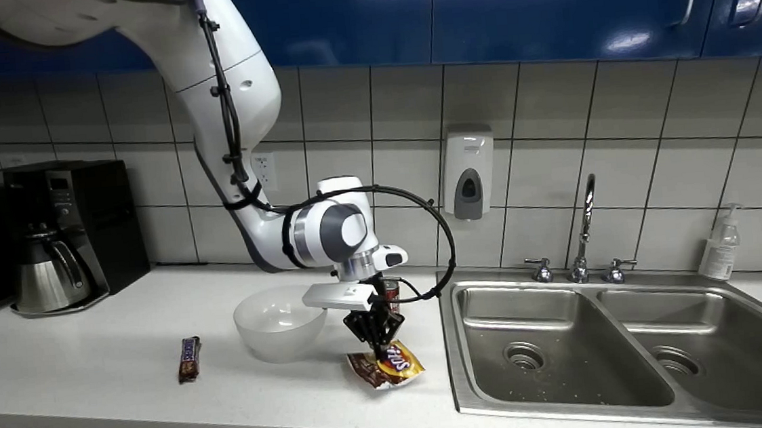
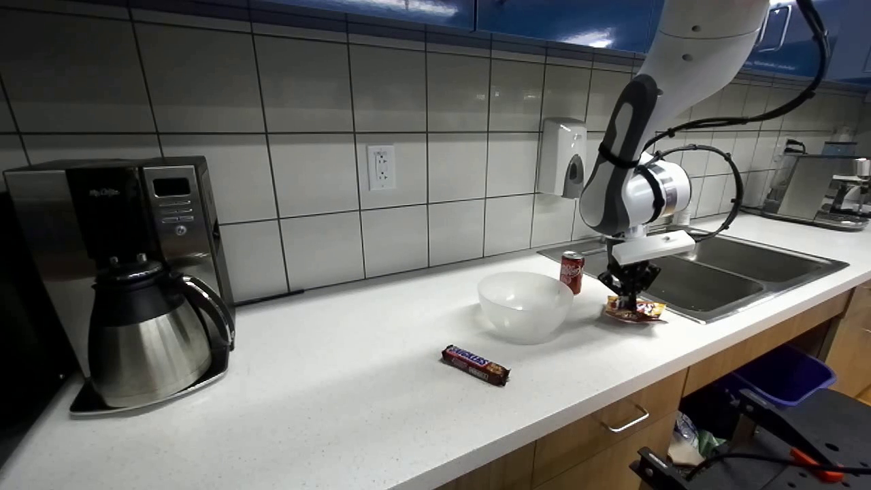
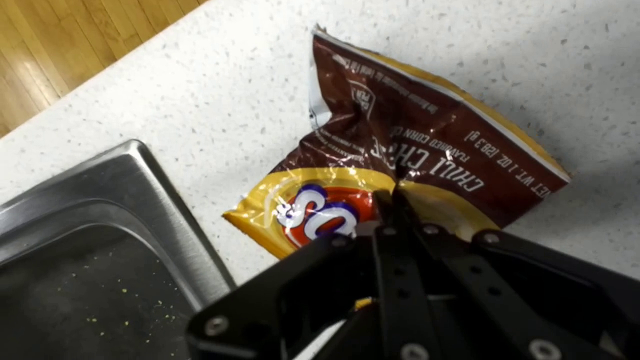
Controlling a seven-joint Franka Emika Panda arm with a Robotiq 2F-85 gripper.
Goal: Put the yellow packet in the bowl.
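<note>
Yellow packet (image 3: pixel 415 110) sits at the worktop (image 1: pixel 94 372) between the bowl (image 1: pixel 282 334) and the sink (image 1: pixel 461 371), touching neither; whether any of it is raised off the surface cannot be told. Pincer (image 3: pixel 391 192) points down over its middle, drawn nearly together and nipping a fold of the wrapper, with creases running out from the pinch in the wrist view. Farther out, a red can (image 2: pixel 571 272) stands upright near the bowl, and a dark bar (image 2: pixel 475 365) lies on the opposite side of the bowl from the packet.
</note>
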